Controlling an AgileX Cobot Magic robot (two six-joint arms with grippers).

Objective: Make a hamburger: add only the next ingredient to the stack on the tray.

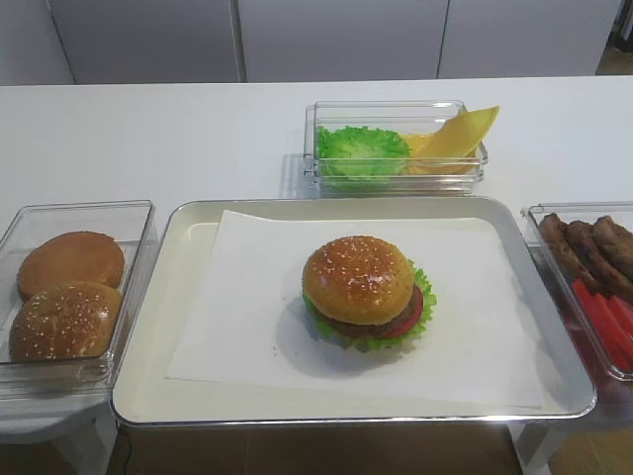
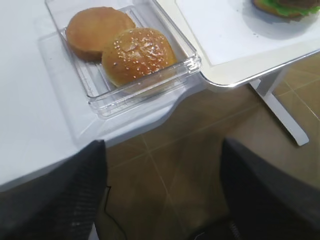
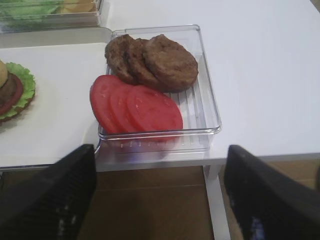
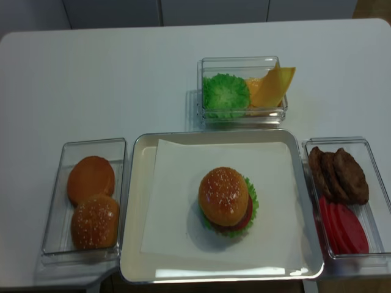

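On the tray (image 1: 148, 381), one seeded bun top (image 1: 358, 278) caps the stack (image 1: 407, 319); left tub (image 1: 79, 216) holds two buns; both arms' fingers (image 2: 60, 200) released.

I could read no text, label, brand, number or sign anywhere in my views. The tray (image 1: 148, 391) and its white paper (image 1: 237, 327) were blank, the clear tubs (image 4: 61, 201) carried no markings, and the bun top (image 1: 358, 279) showed only sesame seeds.
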